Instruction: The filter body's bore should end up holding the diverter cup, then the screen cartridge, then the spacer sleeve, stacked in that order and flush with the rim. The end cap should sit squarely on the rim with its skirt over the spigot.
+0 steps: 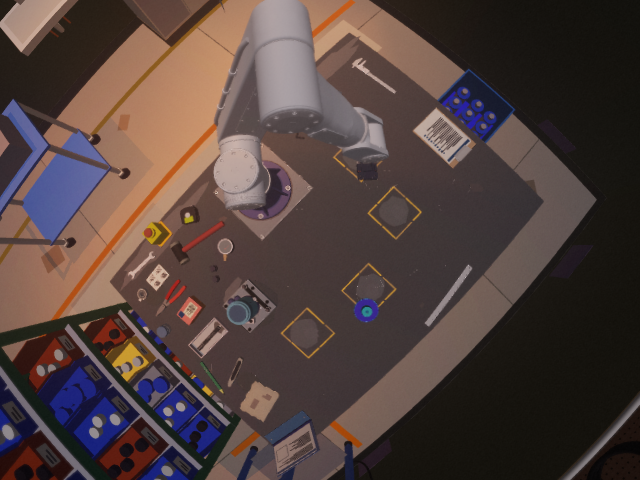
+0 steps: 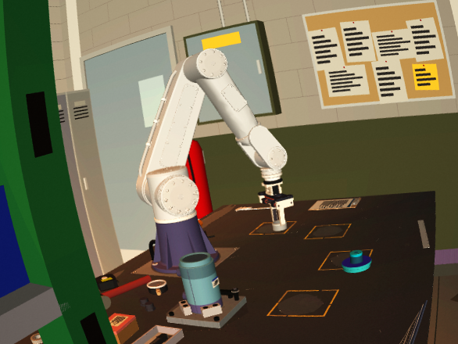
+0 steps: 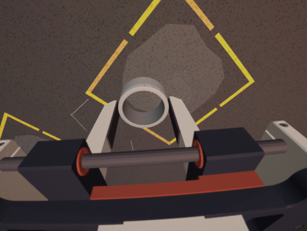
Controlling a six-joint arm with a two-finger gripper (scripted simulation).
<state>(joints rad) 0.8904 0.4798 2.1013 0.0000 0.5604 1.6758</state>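
My gripper [image 3: 143, 109] [image 2: 278, 222] [image 1: 366, 171] reaches down into the yellow-marked square at the far side of the dark table, nearest the arm's forearm. A short grey ring, the spacer sleeve [image 3: 143, 105] [image 2: 278, 225], stands upright on the mat at one corner of that square, between my fingers. The teal filter body [image 2: 200, 278] [image 1: 240, 311] stands upright on its clamp plate at the near left of the table, bore open at the top. The blue and teal end cap [image 2: 356, 262] [image 1: 366, 311] sits at the edge of another marked square. My gripper is closed on the spacer sleeve.
Behind the table are a door, a red extinguisher and a notice board. Two more marked squares [image 1: 395, 212] [image 1: 307, 333] lie empty on the mat. Hand tools [image 1: 199, 240] lie left of the filter body, a steel rule [image 1: 448, 295] to the right, and a parts rack [image 1: 98, 392] at the near corner.
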